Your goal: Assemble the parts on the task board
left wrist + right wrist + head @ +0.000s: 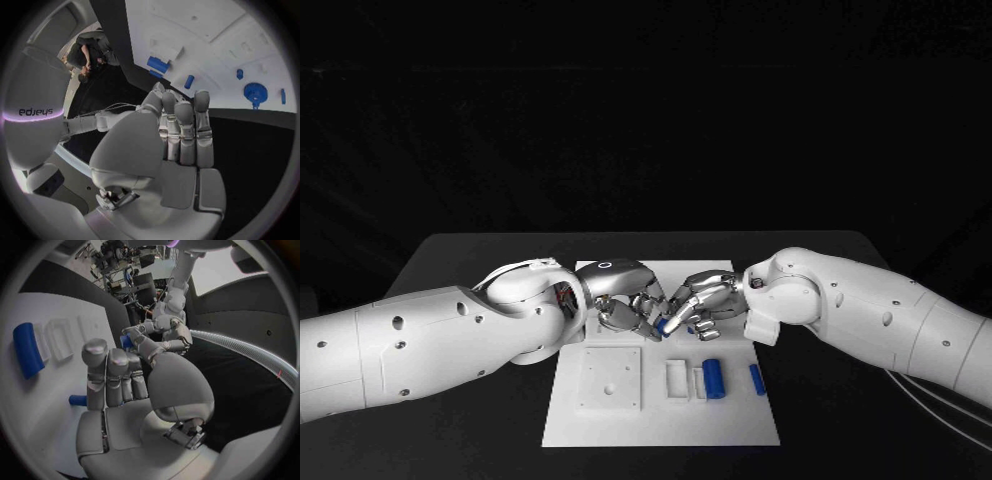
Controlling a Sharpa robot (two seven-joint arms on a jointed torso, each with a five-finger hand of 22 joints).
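The white task board (661, 420) lies mid-table. Both hands meet over its far half. My right hand (701, 303) pinches a small blue part (661, 324) between its thumb and a finger; the right wrist view shows that part (127, 342) at the thumb tip. My left hand (625, 298) hovers close beside it, fingers straight and side by side (182, 131), holding the same part. A blue block (714, 378) and a thin blue pin (756, 380) lie on the board nearer me. A blue gear (255, 92) and other small blue parts (157, 64) appear in the left wrist view.
A white raised plate (610, 378) with holes sits on the board's left half, and white slotted holders (678, 378) stand beside the blue block. Another short blue piece (78, 400) lies on the board by my right fingers. Black table (459, 270) surrounds the board.
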